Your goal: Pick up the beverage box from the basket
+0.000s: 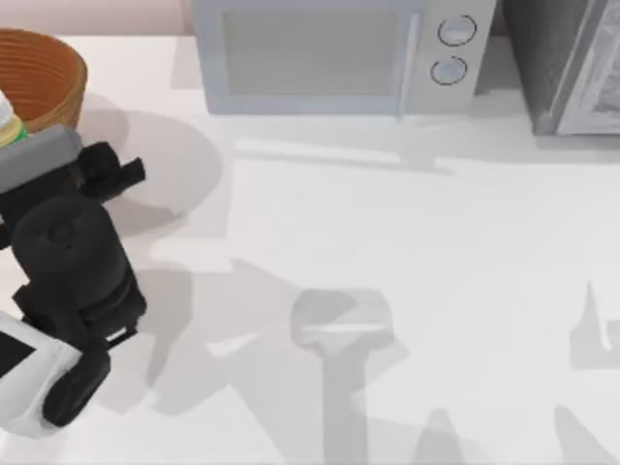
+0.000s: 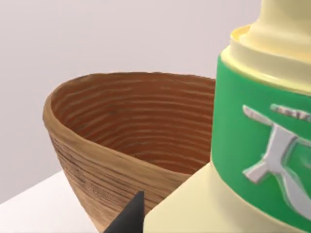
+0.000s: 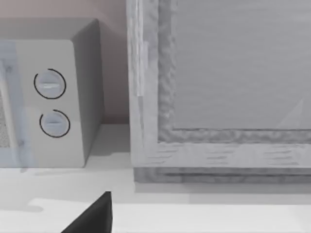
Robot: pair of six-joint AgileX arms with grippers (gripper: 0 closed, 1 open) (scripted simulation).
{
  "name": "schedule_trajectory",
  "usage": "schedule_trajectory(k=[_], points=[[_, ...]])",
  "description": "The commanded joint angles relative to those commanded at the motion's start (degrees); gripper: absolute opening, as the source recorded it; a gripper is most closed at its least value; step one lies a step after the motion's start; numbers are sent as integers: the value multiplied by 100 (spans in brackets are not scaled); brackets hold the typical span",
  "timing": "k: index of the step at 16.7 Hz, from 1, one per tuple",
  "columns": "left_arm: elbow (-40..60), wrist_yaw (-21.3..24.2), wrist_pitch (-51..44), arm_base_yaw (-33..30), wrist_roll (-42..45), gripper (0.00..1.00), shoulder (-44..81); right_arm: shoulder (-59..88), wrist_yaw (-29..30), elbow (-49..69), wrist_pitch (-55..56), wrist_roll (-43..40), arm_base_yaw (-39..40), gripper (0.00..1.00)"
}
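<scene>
The beverage box (image 2: 252,145) is cream-yellow with a green band. It stands tilted and very close in the left wrist view, nearer than the basket (image 2: 112,145). From above, a sliver of the box (image 1: 8,124) shows at the left edge, just in front of the woven orange-brown basket (image 1: 39,77). My left gripper (image 1: 24,145) is at the box and shut on it. One dark fingertip (image 2: 129,216) shows beside the box's base. My right gripper (image 3: 92,218) is parked facing the back right corner.
A grey microwave (image 1: 334,53) stands at the back middle, with two round knobs (image 1: 453,48). A grey textured cabinet (image 1: 572,63) fills the back right corner. The white tabletop (image 1: 387,271) stretches bare across the middle and right.
</scene>
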Motion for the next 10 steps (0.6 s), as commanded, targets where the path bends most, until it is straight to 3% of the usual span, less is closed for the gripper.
schedule_trajectory(k=[3, 10], points=[[0, 0, 1, 0, 0, 0, 1, 0, 0, 0, 0, 0, 0, 100], [0, 0, 1, 0, 0, 53, 1, 0, 0, 0, 0, 0, 0, 100]])
